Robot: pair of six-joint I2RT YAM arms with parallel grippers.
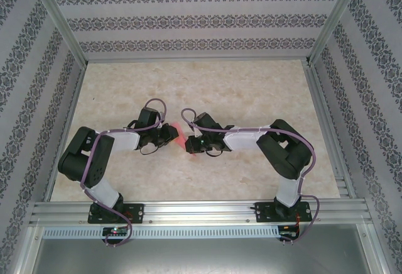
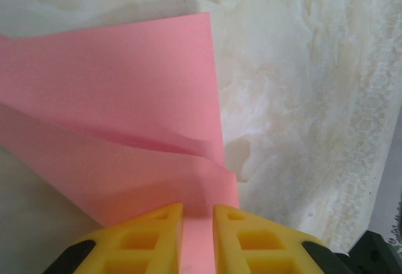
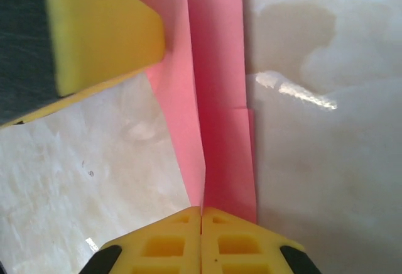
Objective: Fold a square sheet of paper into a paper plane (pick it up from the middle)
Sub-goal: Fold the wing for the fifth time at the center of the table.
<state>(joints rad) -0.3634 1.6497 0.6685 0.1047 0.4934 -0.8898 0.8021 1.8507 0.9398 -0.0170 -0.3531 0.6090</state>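
Salmon-pink square sheet of paper, partly folded with creased flaps, held at mid-table between two robot grippers; left gripper has its yellow jaws slightly open around one edge, a strip of pink filling the narrow gap; right gripper has its jaws pressed together on the opposite folded edge; pale mottled table lies beneath

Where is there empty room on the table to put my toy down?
The table is bare in its far half, up to the back wall, and along its left and right edges. The middle is crowded: the left pincer and right pincer are both at the pink paper there.
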